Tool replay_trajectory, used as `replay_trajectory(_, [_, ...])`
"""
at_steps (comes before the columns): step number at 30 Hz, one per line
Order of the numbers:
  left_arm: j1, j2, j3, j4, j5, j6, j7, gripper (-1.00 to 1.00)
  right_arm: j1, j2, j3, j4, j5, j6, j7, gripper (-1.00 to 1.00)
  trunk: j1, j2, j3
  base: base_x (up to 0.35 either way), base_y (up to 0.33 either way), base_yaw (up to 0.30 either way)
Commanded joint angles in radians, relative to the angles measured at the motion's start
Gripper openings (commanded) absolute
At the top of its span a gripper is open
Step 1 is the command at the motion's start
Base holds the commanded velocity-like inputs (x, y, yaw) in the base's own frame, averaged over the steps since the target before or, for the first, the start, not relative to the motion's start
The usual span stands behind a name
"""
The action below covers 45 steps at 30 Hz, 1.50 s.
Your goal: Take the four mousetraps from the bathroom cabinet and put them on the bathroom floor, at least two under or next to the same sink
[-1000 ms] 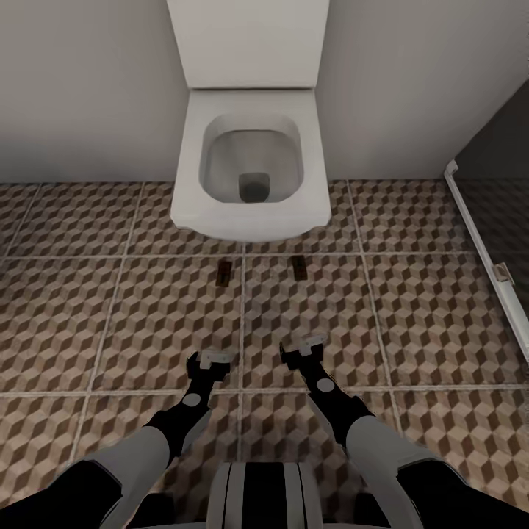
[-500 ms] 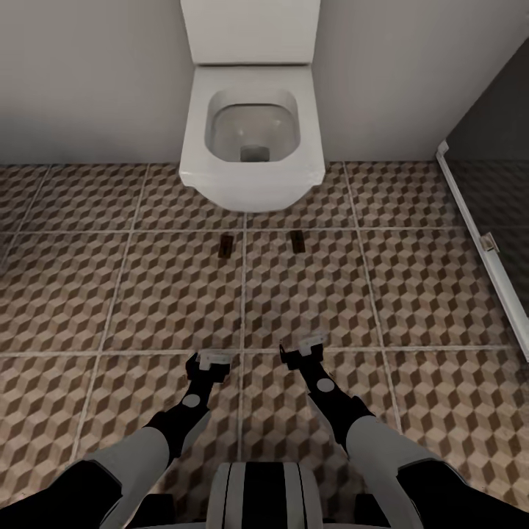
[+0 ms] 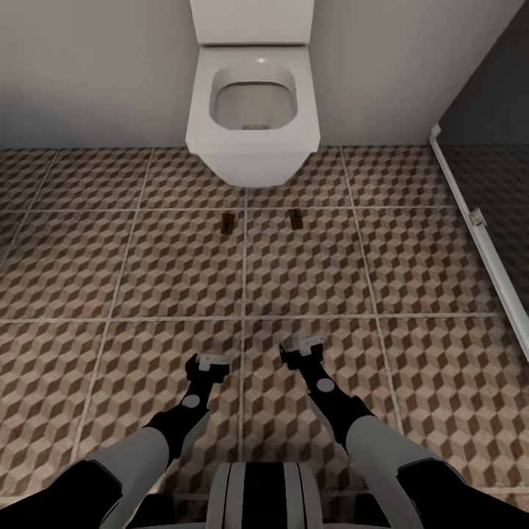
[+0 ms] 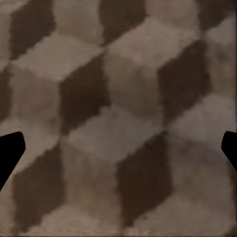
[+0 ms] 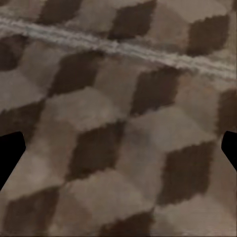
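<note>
Mousetraps, two (image 3: 227, 223) (image 3: 294, 218), lay ahead by the toilet (image 3: 250, 110), long axes pointing away from me; my left gripper (image 3: 211, 361) and right gripper (image 3: 303, 344) both hung wide, empty

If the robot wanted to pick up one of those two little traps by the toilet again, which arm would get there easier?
Probably neither has a real edge. The left mousetrap lies ahead of the left gripper, the right mousetrap ahead of the right gripper. Both grippers look open and empty, well short of the traps.
</note>
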Motion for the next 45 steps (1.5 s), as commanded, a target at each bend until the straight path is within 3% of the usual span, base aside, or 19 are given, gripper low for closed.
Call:
replay_trajectory(1, [-0.001,0.000,-0.009,0.001,0.007,-0.003,0.005,1.00,0.000,0.000,0.003,0.001,0.010,-0.001,-0.010,1.00,0.000,0.000,0.000,-0.151,0.000,0.000])
replay_trajectory(17, [-0.001,0.000,-0.009,0.001,0.008,-0.003,0.005,1.00,0.000,0.000,0.003,0.001,0.010,-0.001,-0.010,1.00,0.000,0.000,0.000,-0.030,0.000,0.000])
replay_trajectory(45, [0.001,0.000,-0.009,0.010,0.008,-0.003,0.004,1.00,0.000,0.000,0.003,0.001,0.010,-0.001,-0.010,1.00,-0.013,0.006,0.104,0.000,0.000,0.000])
